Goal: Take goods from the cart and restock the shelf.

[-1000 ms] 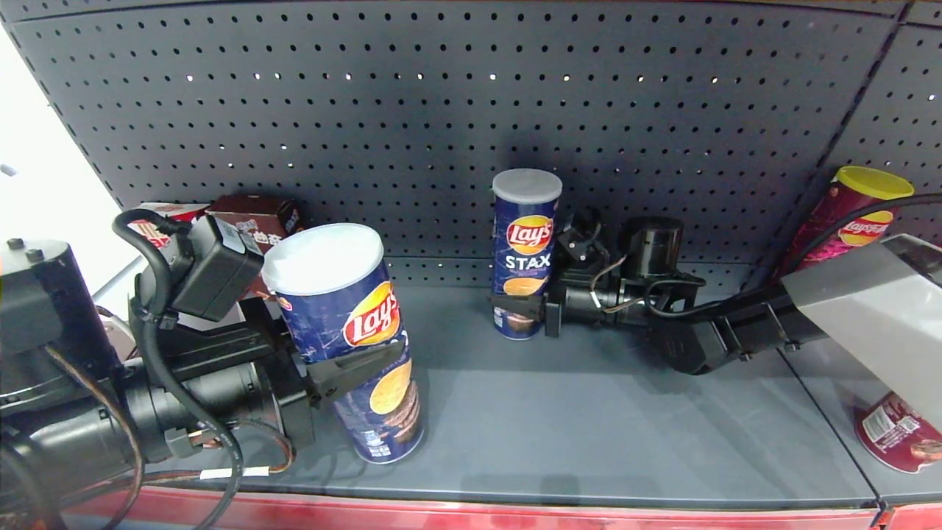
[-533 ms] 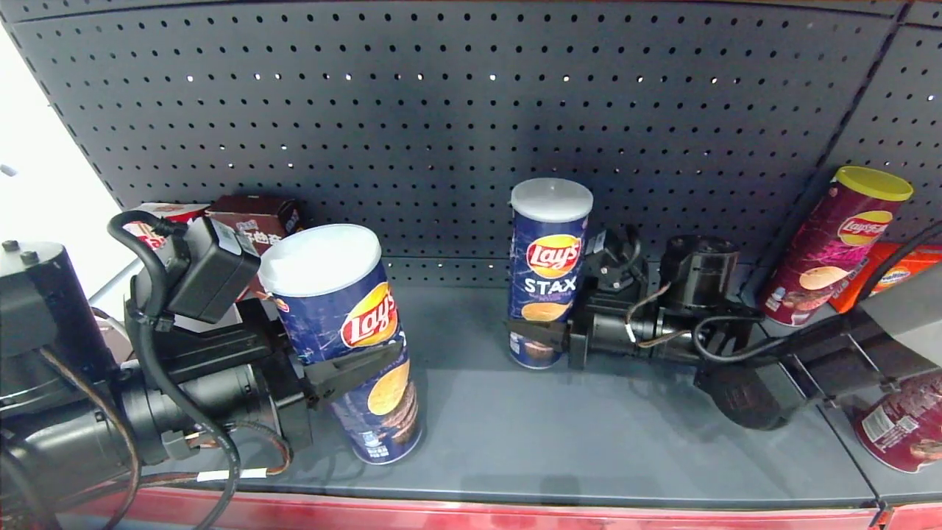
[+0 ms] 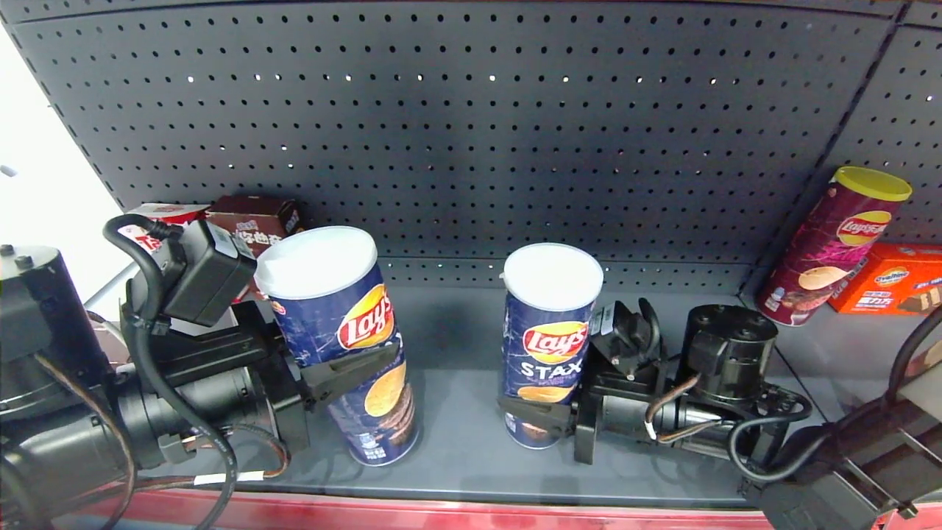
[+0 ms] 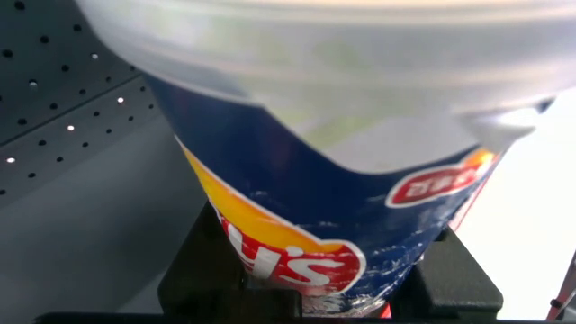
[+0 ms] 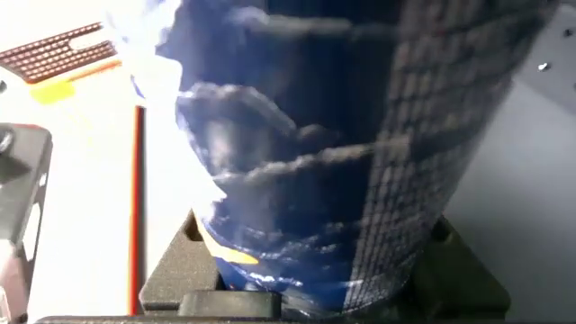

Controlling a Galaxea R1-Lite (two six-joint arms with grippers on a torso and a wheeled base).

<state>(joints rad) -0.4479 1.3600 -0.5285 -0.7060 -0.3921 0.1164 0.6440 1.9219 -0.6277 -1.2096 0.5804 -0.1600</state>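
Two blue chip cans with white lids are over the grey shelf (image 3: 471, 353). My left gripper (image 3: 346, 368) is shut on the left blue can (image 3: 342, 342), which tilts slightly near the shelf's front left; its base looks to rest on the shelf. In the left wrist view the same can (image 4: 324, 207) sits between the fingers. My right gripper (image 3: 541, 416) is shut on the right blue can (image 3: 548, 342), upright at the front middle. The right wrist view has this can (image 5: 342, 144) close up.
A dark pegboard back wall (image 3: 471, 125) closes the shelf behind. Brown and red boxes (image 3: 250, 217) stand at the back left. On the neighbouring shelf to the right a purple can (image 3: 835, 246) leans, beside an orange box (image 3: 890, 280). A red strip (image 3: 441, 511) edges the front.
My right arm has pulled back from the shelf's rear towards the front edge, carrying the right blue can with it. The left arm and its can have barely moved.
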